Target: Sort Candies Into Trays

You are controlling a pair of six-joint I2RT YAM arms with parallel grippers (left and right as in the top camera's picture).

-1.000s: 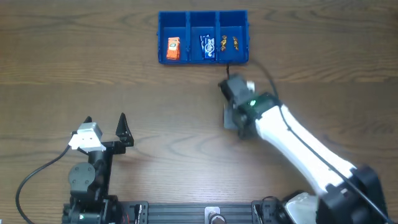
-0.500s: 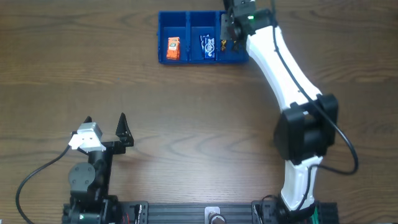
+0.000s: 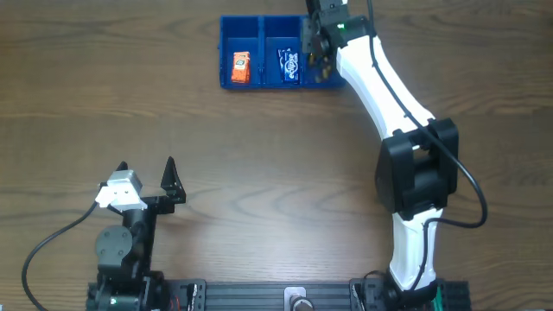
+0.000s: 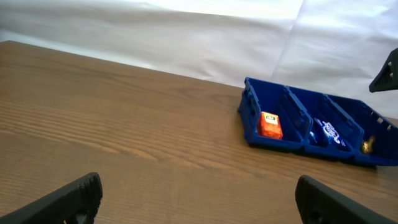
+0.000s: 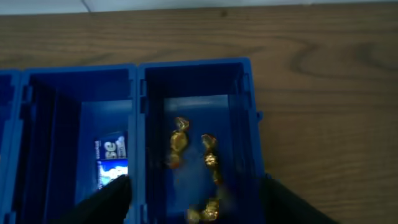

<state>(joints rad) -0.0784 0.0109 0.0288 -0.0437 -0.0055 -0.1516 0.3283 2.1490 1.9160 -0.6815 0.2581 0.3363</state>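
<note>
- My right gripper hangs released, its fingers spread wide and pinching nothing, over the end compartment of the blue plastic three-compartment tray.
- Directly beneath it lie several gold-wrapped candies.
- One compartment over from it sits a blue-wrapped candy, and in the farthest compartment an orange-wrapped candy.
- My left gripper is likewise spread open and holds nothing, well apart from the tray.
- A brown wood-grain table lies under both grippers, and a white sheet backdrop rises beyond the tray.
</note>
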